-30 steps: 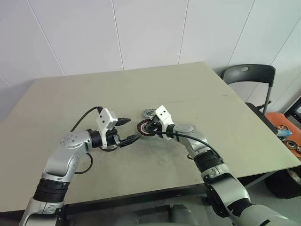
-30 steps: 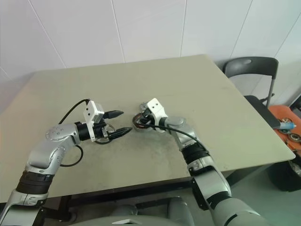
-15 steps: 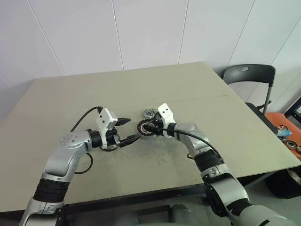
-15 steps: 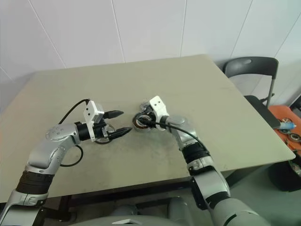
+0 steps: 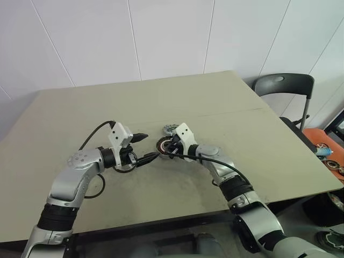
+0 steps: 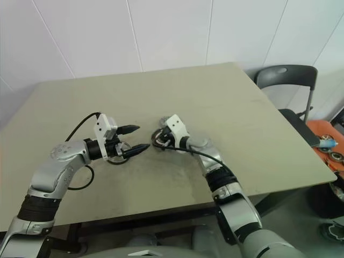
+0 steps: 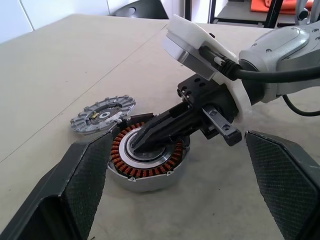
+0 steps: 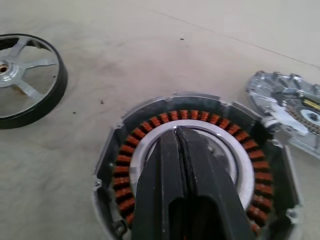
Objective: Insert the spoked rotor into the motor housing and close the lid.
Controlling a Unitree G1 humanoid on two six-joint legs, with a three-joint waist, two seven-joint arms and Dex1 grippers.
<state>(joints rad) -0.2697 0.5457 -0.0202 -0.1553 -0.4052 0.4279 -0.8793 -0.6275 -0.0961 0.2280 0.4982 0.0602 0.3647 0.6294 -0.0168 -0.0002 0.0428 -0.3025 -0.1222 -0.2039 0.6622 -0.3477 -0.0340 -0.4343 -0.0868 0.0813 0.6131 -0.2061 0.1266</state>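
The motor housing (image 8: 150, 117), a round puck with copper windings, lies on the table's middle. My right gripper (image 8: 177, 132) is shut, its two tips pressed together over the housing's centre hub (image 7: 150, 156), holding nothing. The lid (image 7: 102, 114), a grey ribbed disc, rests flat just behind the housing. The spoked rotor (image 8: 25, 82), a dark ring with pale spokes, lies on the table beneath my left gripper (image 5: 151, 146). That gripper is open and hovers just left of the housing, its fingers (image 7: 75, 190) wide apart and empty.
The beige table (image 5: 242, 145) has bare room all around the parts. A black chair (image 5: 285, 86) stands past its right corner. An orange surface (image 5: 322, 141) with small parts sits at the far right, off the table.
My right gripper's fingers opened and then closed together over the housing's centre, and the hand shifted slightly left. The left arm has stayed put.
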